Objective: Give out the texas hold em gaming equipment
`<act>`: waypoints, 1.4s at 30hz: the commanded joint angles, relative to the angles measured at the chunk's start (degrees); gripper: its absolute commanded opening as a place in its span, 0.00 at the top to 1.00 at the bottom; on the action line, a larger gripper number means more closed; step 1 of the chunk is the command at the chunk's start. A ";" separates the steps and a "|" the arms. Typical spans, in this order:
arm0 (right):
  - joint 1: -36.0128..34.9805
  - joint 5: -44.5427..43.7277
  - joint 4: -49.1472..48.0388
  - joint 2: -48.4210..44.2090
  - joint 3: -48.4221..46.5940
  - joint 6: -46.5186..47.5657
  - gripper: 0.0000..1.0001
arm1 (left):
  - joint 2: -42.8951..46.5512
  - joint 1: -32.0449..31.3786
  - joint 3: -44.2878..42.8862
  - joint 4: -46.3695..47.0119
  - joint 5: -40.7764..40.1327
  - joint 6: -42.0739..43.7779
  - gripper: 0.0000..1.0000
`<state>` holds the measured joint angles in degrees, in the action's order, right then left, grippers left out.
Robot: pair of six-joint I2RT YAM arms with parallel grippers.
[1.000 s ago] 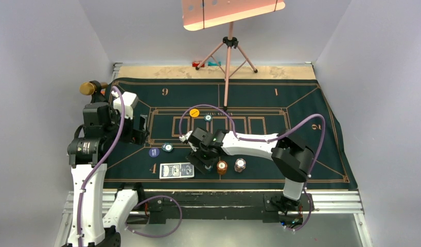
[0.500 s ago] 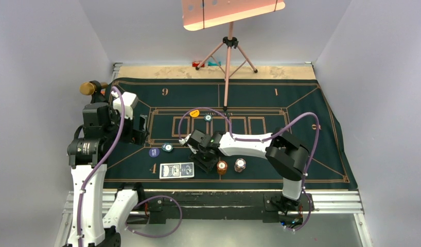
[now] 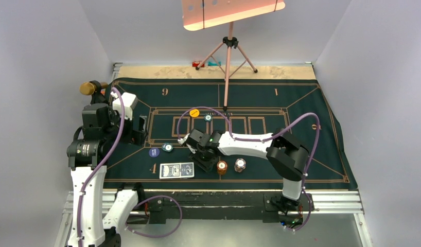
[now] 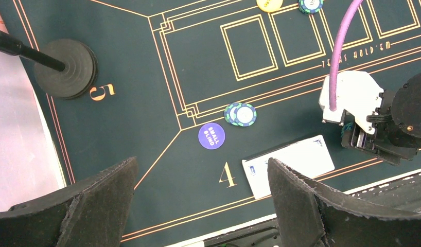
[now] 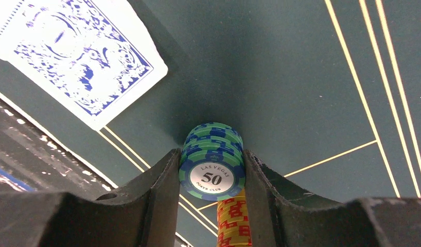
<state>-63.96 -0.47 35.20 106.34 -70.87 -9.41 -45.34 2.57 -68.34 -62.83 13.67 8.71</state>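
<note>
Jaws: right gripper (image 5: pixel 212 177) clamps teal chip stack (image 5: pixel 212 144) near blue-backed cards (image 5: pixel 77 56); left gripper (image 4: pixel 202 162) spread wide above mat (image 4: pixel 198 67).

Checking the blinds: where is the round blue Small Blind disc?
In the top view, the round blue disc lies left on the dark green felt mat, beside the teal chips.

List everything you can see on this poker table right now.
mat: one, dark green, covers table
cards: one pile, blue-backed, near edge
blue disc: one, left of cards
yellow disc: one, mid-mat
loose chips: three, teal, two by blue disc, one by yellow disc
orange chips: one stack, right of cards
white chips: one stack, beside orange chips
held chips: one stack, teal, in right gripper
stand: one, pink, far middle
left gripper: open, above mat's left
right gripper: shut on held chips
</note>
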 commanded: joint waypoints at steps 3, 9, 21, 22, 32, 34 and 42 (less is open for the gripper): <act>1.55 -1.33 1.36 -5.92 -5.58 -1.56 0.87 | 0.47 0.26 -0.57 0.49 -0.27 1.12 0.00; 11.80 -1.77 0.26 -11.07 -5.06 -6.59 0.98 | 0.02 0.30 -0.84 0.57 0.17 1.03 0.00; 39.14 -10.15 -3.20 -14.74 5.59 -17.51 1.00 | -0.71 0.29 -1.16 0.46 0.83 1.27 0.00; 39.80 -10.23 -3.61 -14.43 6.68 -17.73 1.00 | -0.72 0.27 -1.11 0.46 0.90 1.41 0.00; 41.04 -13.45 -7.16 -9.10 11.28 -20.76 1.00 | -1.01 0.28 -1.34 0.23 1.12 1.57 0.00; 41.68 -14.67 -7.29 -9.30 11.97 -21.39 1.00 | -0.91 0.28 -1.23 0.16 1.13 1.67 0.00; 43.04 -14.23 -7.10 -8.11 13.38 -23.17 1.00 | -0.98 0.30 -1.11 0.41 1.30 1.72 0.00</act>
<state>-21.89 -12.16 29.12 98.17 -58.78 -30.46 -46.39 2.57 -68.34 -63.07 13.93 9.69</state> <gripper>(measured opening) 0.460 0.997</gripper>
